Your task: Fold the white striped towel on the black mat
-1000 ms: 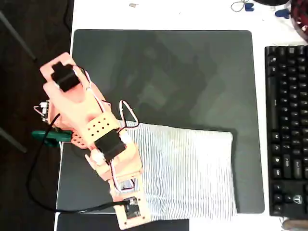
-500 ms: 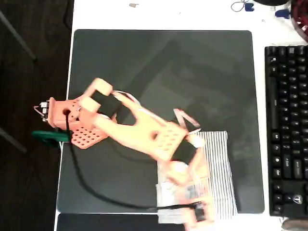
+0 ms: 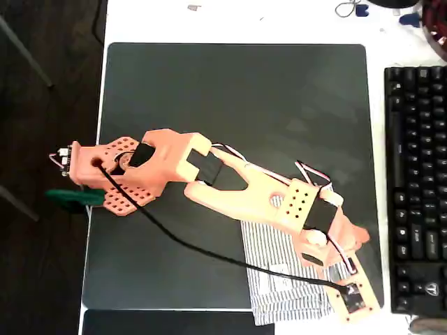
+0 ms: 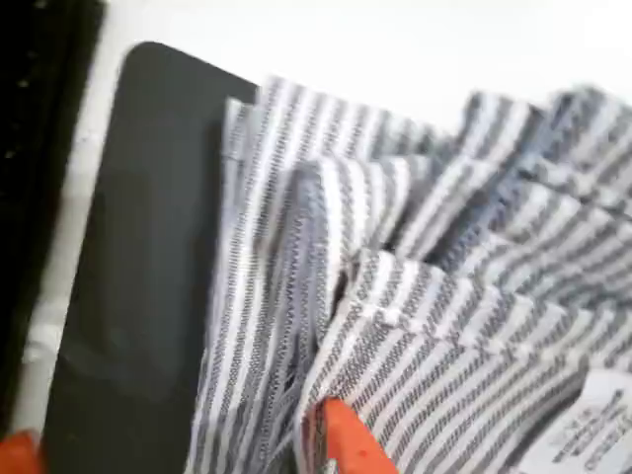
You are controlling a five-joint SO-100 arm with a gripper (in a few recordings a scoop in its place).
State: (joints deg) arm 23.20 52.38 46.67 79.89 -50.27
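A white desk (image 3: 230,21) carries the black mat (image 3: 230,98), with a keyboard (image 3: 415,181) beside it. The towel (image 3: 276,279) lies bunched under the end effector (image 3: 328,262) at the mat's near corner. An orange fingertip (image 4: 341,439) presses into its folds; whether the end effector grips them cannot be told.

We count one white striped towel (image 3: 279,279), bunched at the lower right corner of the one black mat (image 3: 230,105). One orange arm (image 3: 244,188) reaches across that mat. One black keyboard (image 3: 415,181) lies right of the mat. One green clamp (image 3: 70,197) sits at the mat's left edge. One small black slab (image 3: 167,322) lies below the mat.
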